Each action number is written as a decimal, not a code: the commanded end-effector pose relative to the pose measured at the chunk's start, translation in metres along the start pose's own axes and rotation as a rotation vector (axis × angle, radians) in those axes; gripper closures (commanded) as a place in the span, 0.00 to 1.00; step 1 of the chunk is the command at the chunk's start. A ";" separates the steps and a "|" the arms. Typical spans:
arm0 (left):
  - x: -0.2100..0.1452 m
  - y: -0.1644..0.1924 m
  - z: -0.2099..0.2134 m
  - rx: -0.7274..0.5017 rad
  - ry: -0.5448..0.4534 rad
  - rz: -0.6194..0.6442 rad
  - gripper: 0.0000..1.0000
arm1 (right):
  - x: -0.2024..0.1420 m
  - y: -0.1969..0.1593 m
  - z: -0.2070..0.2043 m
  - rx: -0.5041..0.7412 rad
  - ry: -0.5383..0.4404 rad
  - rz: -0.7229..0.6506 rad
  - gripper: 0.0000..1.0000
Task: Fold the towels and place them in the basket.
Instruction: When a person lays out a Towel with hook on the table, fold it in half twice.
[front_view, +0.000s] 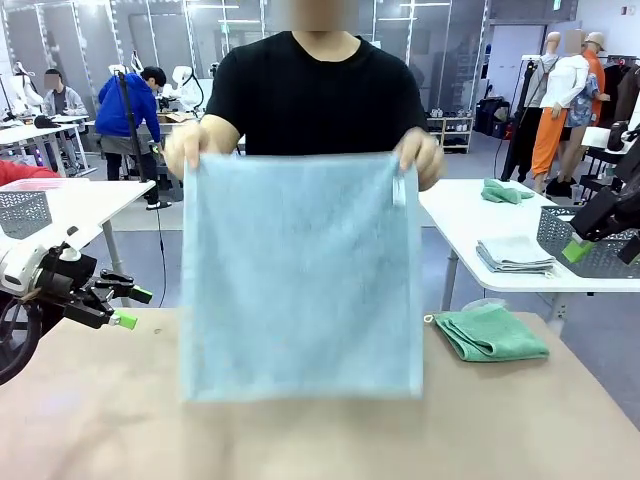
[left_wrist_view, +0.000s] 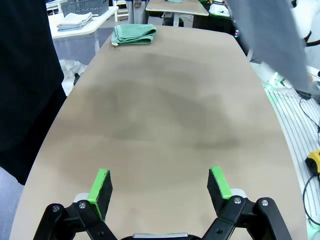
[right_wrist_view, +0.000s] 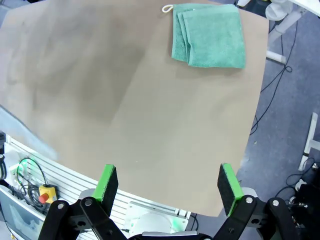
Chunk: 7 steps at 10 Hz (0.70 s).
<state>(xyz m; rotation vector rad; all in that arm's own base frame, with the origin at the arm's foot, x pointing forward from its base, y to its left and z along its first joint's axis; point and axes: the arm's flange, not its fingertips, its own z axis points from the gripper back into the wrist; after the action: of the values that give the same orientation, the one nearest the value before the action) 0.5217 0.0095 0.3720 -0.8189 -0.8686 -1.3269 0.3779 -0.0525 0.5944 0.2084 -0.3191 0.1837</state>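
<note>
A: Where is the blue towel (front_view: 300, 275)?

B: A person on the far side of the counter (front_view: 90, 420) holds it up. It is spread out flat like a curtain. The person pinches the top corner at 10 o'clock with one hand (front_view: 188, 146). The top corner at 2 o'clock is pinched with the other hand (front_view: 422, 155). The towel hangs straight down. I cannot tell if its bottom edge touches the counter.

A: Is there another towel?

B: Yes, a green towel (front_view: 490, 333). It is folded and lies flat on the counter at 4 o'clock in the front view, near the blue towel's bottom corner. From the left wrist, the green towel (left_wrist_view: 133, 34) sits at 11 o'clock, at the far end of the counter. From the right wrist, the green towel (right_wrist_view: 210, 35) sits at 1 o'clock.

A: What about the left end effector (front_view: 128, 307)?

B: It is at 9 o'clock in the front view, apart from both towels. Its two green fingers are spread wide with nothing between them.

A: And the right end effector (right_wrist_view: 167, 182)?

B: Spread wide too, with nothing in it. It looks down at the counter's edge, well apart from the green towel.
</note>
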 end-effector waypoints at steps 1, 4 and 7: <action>0.002 -0.001 0.001 0.000 0.000 0.003 0.03 | 0.000 0.002 0.003 0.005 0.007 -0.011 0.00; 0.002 -0.001 0.001 0.000 0.000 0.003 0.03 | 0.000 0.002 0.003 0.005 0.007 -0.011 0.00; 0.002 -0.001 0.001 0.000 0.000 0.003 0.03 | 0.000 0.002 0.003 0.005 0.007 -0.011 0.00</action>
<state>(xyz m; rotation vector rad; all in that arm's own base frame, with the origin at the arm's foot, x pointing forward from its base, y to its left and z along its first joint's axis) 0.5217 0.0095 0.3720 -0.8189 -0.8686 -1.3269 0.3779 -0.0525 0.5944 0.2084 -0.3191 0.1837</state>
